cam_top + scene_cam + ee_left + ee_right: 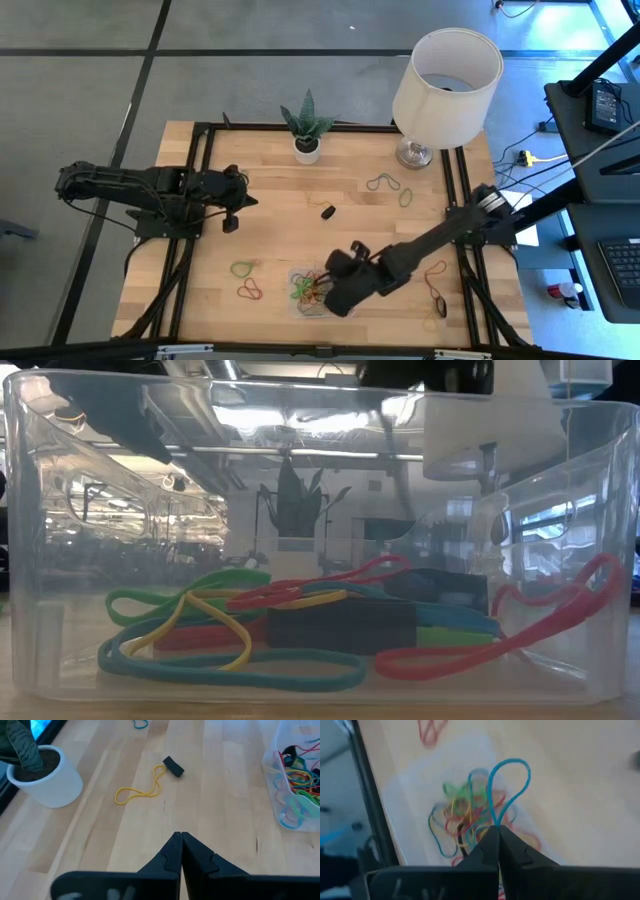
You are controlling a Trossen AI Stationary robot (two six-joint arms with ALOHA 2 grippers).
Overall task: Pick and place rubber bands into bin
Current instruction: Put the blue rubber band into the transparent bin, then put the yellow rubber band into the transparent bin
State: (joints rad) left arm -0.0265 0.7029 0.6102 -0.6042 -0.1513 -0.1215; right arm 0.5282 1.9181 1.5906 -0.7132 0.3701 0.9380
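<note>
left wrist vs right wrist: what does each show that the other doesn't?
Only the left wrist view: the shut left gripper over bare wood, a yellow band lying beside a small black piece, the white plant pot, and the bin seen from the side.

Only the right wrist view: the right gripper shut on a blue band looped above the bin, and a red band outside it.

Both: the wooden table and the coloured bands piled in the bin.
</note>
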